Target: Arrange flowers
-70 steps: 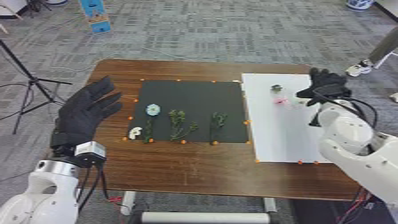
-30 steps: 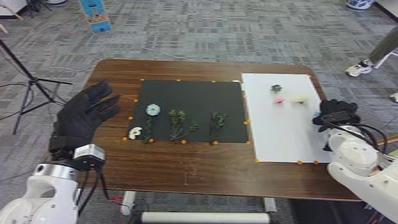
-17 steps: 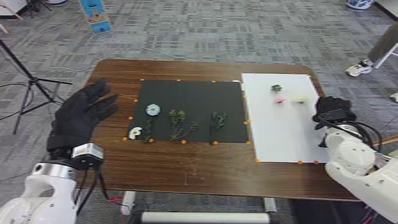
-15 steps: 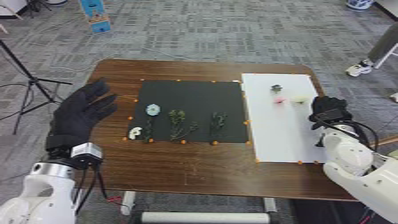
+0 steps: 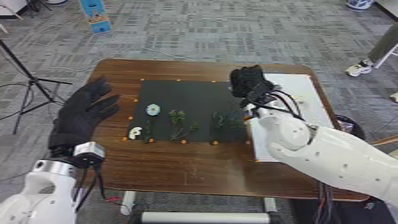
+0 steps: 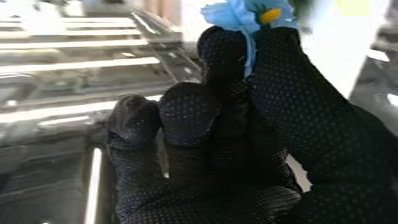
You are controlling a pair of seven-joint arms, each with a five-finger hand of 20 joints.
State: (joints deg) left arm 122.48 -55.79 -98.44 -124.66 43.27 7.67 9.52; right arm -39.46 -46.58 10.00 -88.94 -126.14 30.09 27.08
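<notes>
The right hand (image 5: 248, 82) has moved from the white sheet (image 5: 290, 82) to the black sheet (image 5: 191, 91), fingers pinching the blue flower (image 6: 229, 15) low (maybe so petals stay nice). The left hand (image 5: 78, 116) is loosely open.

Head view: open passage over the bench (image 5: 191, 172) at lower centre. Obstacles: the white right arm (image 5: 329, 150) across lower right, left hand (image 5: 78, 117) at left, green stems (image 5: 178, 118) mid-frame.
</notes>
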